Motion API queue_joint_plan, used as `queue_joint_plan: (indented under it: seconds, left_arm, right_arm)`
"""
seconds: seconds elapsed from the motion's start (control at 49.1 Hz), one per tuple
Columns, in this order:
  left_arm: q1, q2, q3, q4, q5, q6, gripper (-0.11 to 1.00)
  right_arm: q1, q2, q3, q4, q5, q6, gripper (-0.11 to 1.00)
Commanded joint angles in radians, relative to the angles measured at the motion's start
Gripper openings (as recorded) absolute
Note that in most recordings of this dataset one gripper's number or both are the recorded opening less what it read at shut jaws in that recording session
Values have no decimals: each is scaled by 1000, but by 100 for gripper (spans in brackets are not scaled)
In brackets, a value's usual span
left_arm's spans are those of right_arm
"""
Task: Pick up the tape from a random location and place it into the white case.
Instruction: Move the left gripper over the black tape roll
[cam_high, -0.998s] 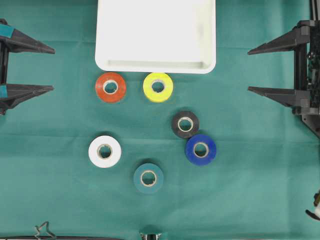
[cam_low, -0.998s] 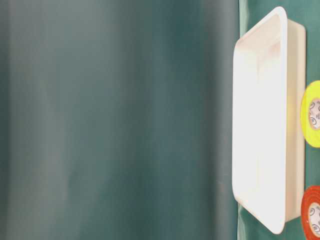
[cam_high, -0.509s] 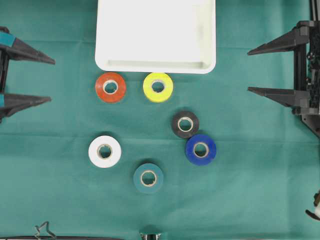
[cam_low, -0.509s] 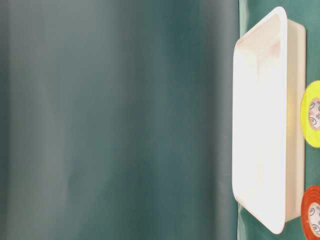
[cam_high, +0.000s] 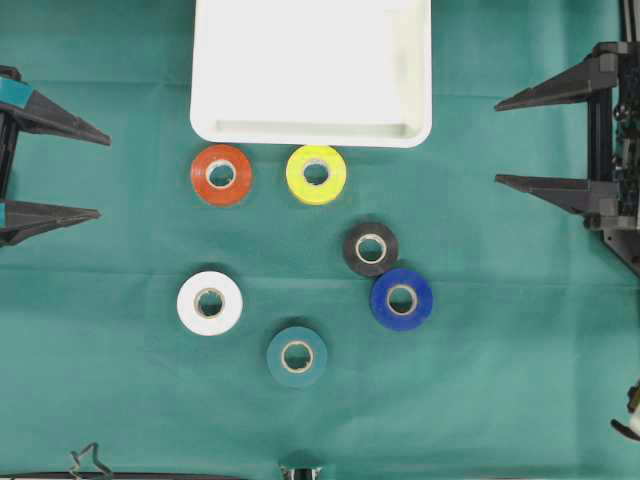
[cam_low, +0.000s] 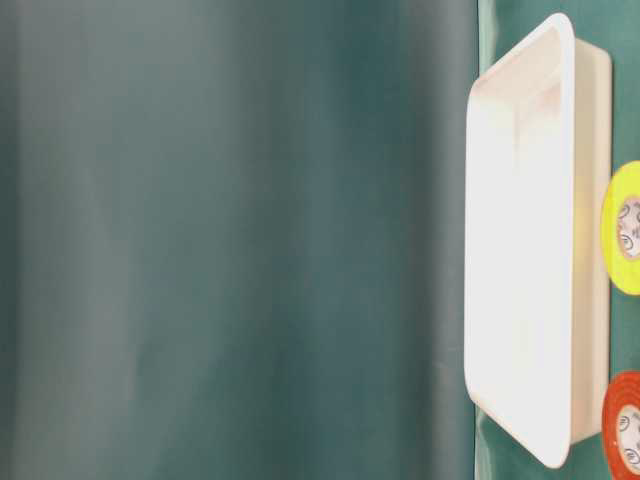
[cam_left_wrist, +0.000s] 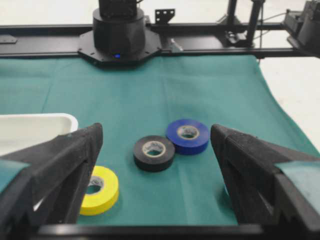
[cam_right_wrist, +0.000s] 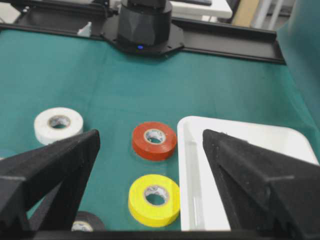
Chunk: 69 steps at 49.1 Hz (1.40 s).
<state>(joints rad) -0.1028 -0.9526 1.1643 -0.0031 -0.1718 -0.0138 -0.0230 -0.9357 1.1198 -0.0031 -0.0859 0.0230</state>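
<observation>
1. A robotics laboratory bench is showing here: a green cloth (cam_high: 500, 380) is covering the whole work surface, lying flat from the near edge to the far edge.
2. Black metal rails (cam_left_wrist: 210, 42) are running along the far side of the cloth in the left wrist view, and a black arm base (cam_left_wrist: 119, 30) with a small blue light is sitting bolted on them.
3. A second black arm base (cam_right_wrist: 145, 25) is standing at the far edge in the right wrist view, mounted on the same kind of framing.
4. Beyond the rails, pale flooring and furniture legs are appearing, blurred.
5. Coloured tape rolls (cam_high: 316, 174) are lying scattered as test objects beside a white case (cam_high: 311, 132).
</observation>
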Motion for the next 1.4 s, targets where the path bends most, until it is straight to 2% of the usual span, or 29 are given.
queue_joint_plan:
  seconds: [0.0, 0.285, 0.814, 1.181, 1.384]
  left_arm:
    - [-3, 23, -32, -3, -14, -2, 100]
    - [-3, 222, -150, -3, -43, 2, 100]
    - [-5, 647, -528, -2, -31, 15, 100]
    - [-11, 845, -795, 0, 69, 17, 100]
    - [-21, 911, -884, 3, 104, 18, 100]
  right_arm:
    - [-2, 5, -26, -2, -5, 2, 93]
    - [-3, 5, -26, -2, -6, 0, 93]
    - [-2, 6, -31, -3, -5, -5, 93]
    - [-2, 6, -29, -18, -5, -5, 93]
    - [-2, 6, -29, -18, -3, -5, 93]
